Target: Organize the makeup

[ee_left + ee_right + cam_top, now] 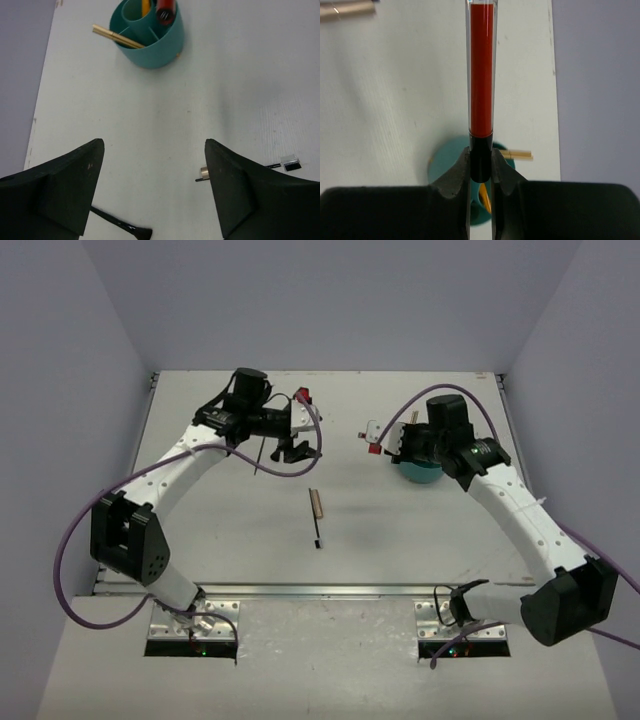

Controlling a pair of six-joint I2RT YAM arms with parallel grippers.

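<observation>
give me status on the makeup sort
Left tool open, empty, black brush lying beneath. Right tool shut on red-black pencil, over teal container. Nothing seen in the way.

- Red-black pencil (481,75): red shaft, black end pinched in the right gripper (481,165), pointing straight out ahead of it
- Wooden stick (117,36): slanted, well ahead of the left gripper (154,150)
- Thin black brush (125,229): flat beneath it, partly hidden by one finger
- Comb-headed brush (290,162): flat, just outside the other finger
</observation>
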